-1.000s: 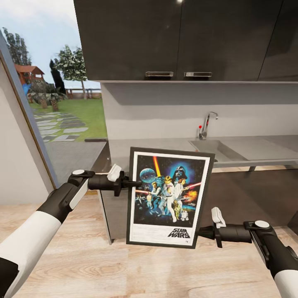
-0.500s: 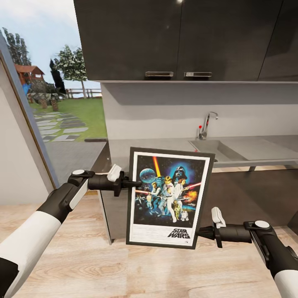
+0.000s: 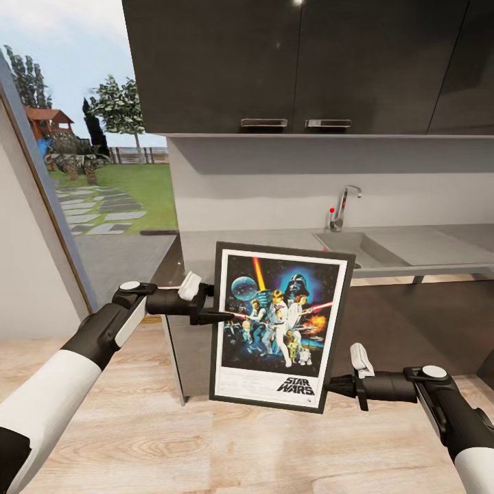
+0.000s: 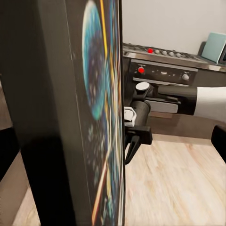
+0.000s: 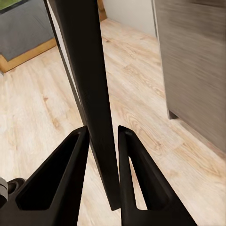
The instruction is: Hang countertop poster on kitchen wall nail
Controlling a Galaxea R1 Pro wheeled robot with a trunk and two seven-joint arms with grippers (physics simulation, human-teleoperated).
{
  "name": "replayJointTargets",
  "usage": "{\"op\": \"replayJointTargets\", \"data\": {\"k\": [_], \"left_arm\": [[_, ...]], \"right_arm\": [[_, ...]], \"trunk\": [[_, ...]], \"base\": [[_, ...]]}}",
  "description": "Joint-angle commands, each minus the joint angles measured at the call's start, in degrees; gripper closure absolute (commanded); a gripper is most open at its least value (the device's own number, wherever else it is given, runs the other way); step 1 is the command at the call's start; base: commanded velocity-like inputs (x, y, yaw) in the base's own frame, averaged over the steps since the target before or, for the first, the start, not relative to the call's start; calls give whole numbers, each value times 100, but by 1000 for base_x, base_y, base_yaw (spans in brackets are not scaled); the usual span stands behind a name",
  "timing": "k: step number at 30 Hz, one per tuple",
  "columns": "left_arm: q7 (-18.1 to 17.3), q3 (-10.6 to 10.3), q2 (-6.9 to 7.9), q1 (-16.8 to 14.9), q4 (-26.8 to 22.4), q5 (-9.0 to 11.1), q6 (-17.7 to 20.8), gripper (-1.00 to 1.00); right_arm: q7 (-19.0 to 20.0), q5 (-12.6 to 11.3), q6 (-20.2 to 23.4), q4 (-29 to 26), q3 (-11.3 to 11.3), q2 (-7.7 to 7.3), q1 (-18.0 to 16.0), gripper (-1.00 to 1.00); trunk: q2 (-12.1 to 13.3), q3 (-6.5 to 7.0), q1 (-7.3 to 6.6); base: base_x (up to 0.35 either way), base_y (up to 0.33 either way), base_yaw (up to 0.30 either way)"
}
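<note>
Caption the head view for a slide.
Only the right gripper holds the poster upright before the kitchen countertop.

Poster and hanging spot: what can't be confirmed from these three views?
- Wall nails: not identifiable; the wall beyond the dark cabinets is cut off by the head view's edges.
- Small print above the title: too small in the head view.
- Right tool: the frame sits between its fingers; contact on the right-hand finger is uncertain.
</note>
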Motion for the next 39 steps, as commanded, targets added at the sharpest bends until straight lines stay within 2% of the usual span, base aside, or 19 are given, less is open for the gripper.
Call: {"op": "replayJointTargets", "data": {"k": [1, 7, 13, 18, 19, 22, 25, 28, 32, 33, 36, 37, 39], "left_arm": [[0, -19, 8, -7, 5, 44, 60, -100], [3, -11, 12, -7, 59, 32, 49, -100], [0, -2, 51, -7, 322, 27, 0, -100], [-21, -3, 295, -7, 587, 41, -39, -100], [-28, -3, 394, -5, 654, 48, -66, -100], [-69, -3, 523, 43, 721, 80, -208, -100], [-299, -3, 669, 188, 878, 259, -511, -100], [-629, -3, 838, 270, 1419, 540, -891, -100], [-864, -3, 936, 293, 2058, 646, -1367, -100], [-996, -3, 971, 299, 2436, 675, -1626, -100], [-1172, -5, 997, 304, 3051, 701, -1980, -100], [-1236, -9, 992, 306, 3471, 718, -2211, -100], [-1257, -13, 968, 308, 3893, 758, -2466, -100]], "right_arm": [[43, 34, 73, -7, -16, 4, -4, 100], [43, 34, 73, -7, -16, 4, -3, 100], [43, 32, 73, -9, -19, 4, -2, 100], [42, 31, 73, -14, -23, 4, 3, 100], [37, 34, 76, -15, -24, 4, 2, 100], [22, 41, 87, -15, -33, 1, 1, 100], [8, 47, 94, -17, -56, 0, -1, 100], [-5, 54, 97, -22, -71, -3, -3, 100], [-68, 56, 93, -24, -81, -3, -3, 100], [-158, 56, 94, -24, -86, -2, -2, 100], [-354, 52, 99, -24, -94, 0, -1, 100], [-463, 46, 102, -21, -97, 1, -2, 100], [-531, 27, 103, -19, -100, 2, -2, 100]], "trunk": [[-4, -6, 0], [-4, -6, 0], [-4, -6, 0], [-4, -6, 0], [-4, -6, 0], [-4, -6, 0], [-4, -6, 0], [-4, -6, 0], [-4, -6, 0], [-4, -6, 0], [-4, -6, 0], [-4, -6, 0], [-4, -6, 0]], "base": [[0, 0, 0], [0, 0, 0], [0, 0, 0], [0, 0, 0], [0, 0, 0], [0, 0, 0], [0, 0, 0], [0, 0, 0], [0, 0, 0], [0, 0, 0], [0, 0, 0], [0, 0, 0], [0, 0, 0]]}}
